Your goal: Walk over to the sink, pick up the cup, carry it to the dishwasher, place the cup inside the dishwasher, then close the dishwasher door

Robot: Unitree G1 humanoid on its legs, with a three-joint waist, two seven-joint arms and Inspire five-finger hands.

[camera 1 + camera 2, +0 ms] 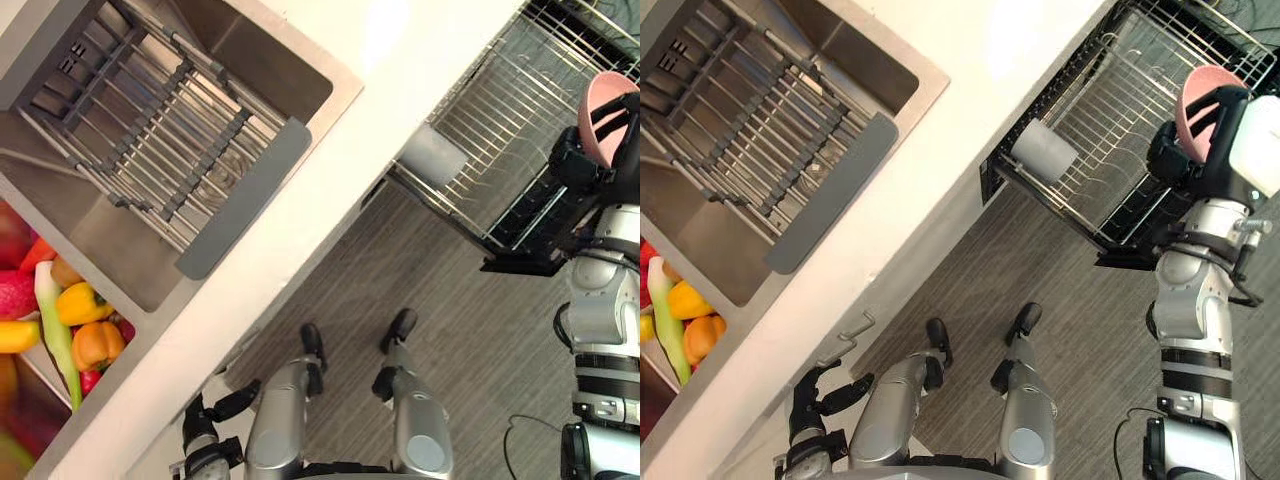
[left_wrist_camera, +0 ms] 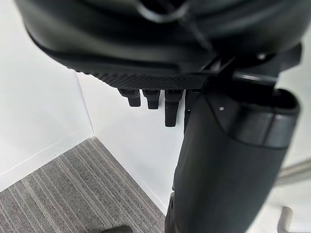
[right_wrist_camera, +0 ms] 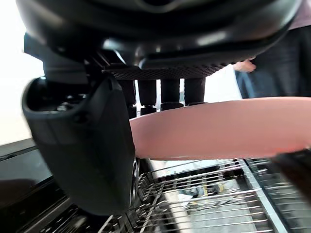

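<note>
Right hand (image 1: 1218, 118) grasps the pink cup (image 1: 1191, 92), fingers curled over its rim and thumb beneath. The pulled-out dishwasher rack (image 1: 1110, 100) lies directly below the hand. The cup is held above the wires. Left hand (image 1: 812, 398) hangs relaxed and holds nothing, close to the white cabinet front (image 2: 34, 97).

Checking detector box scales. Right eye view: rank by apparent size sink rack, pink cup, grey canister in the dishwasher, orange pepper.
1. sink rack
2. pink cup and grey canister: alike; the right robot hand hides part of the cup
3. orange pepper
</note>
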